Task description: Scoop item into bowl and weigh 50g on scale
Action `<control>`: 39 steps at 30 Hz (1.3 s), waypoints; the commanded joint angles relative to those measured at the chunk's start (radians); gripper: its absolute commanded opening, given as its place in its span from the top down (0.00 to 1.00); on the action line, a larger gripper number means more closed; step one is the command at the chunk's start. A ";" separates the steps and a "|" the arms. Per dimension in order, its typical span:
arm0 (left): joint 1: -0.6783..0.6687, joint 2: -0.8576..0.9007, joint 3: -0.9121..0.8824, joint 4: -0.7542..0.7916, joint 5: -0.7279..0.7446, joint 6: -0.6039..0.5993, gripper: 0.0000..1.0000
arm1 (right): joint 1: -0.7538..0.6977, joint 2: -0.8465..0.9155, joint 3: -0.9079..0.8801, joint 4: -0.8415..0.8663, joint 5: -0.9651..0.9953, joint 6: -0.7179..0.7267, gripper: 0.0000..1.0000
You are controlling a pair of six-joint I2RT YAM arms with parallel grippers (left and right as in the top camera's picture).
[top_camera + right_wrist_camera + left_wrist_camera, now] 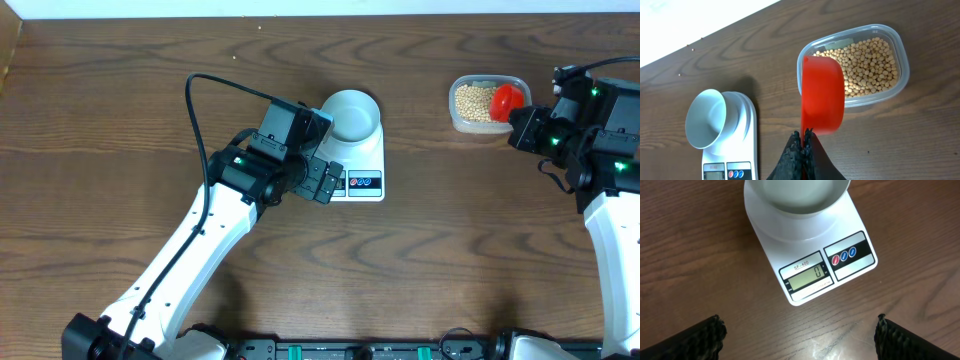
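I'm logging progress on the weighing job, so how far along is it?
Done: the bowl sits on the scale, whose display reads 0. In hand: the right jaws are shut on the red scoop, over the beans in the clear tub. Left: the bowl looks empty, so all scooping and the 50 g reading remain. The left jaws are open near the scale's front.

Even, moderately bright light from above. Soft shadow on the table (pixel 765 45) beside the scale (pixel 747 135), right wrist view. White strip (pixel 690 20) past the table edge blown out. Faint sheen on wood, left wrist view; scale display (pixel 807 276) sharp. Colour of the red scoop (pixel 822 95) flat, saturated.
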 commanded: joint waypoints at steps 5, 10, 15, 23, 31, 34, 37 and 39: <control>0.002 -0.004 -0.003 -0.003 0.012 0.002 0.02 | -0.004 -0.019 0.024 -0.013 -0.026 -0.018 0.99; 0.002 -0.004 -0.003 -0.003 0.012 0.002 0.02 | -0.004 -0.017 0.098 -0.120 0.005 -0.048 0.99; 0.002 -0.004 -0.003 -0.003 0.012 0.002 0.02 | -0.004 0.006 0.234 -0.222 0.069 -0.089 0.99; 0.002 -0.004 -0.003 -0.003 0.012 0.002 0.02 | -0.004 0.109 0.396 -0.316 0.159 -0.169 0.99; 0.002 -0.004 -0.003 -0.003 0.012 0.002 0.02 | -0.004 0.228 0.405 -0.314 0.264 -0.238 0.99; 0.002 -0.004 -0.003 -0.003 0.011 0.002 0.02 | -0.004 0.267 0.405 -0.314 0.274 -0.301 0.99; 0.002 -0.004 -0.003 -0.003 0.011 0.002 0.02 | -0.004 0.311 0.404 -0.305 0.274 -0.364 0.99; 0.002 -0.004 -0.003 -0.004 0.011 0.002 0.02 | -0.004 0.339 0.404 -0.291 0.274 -0.366 0.99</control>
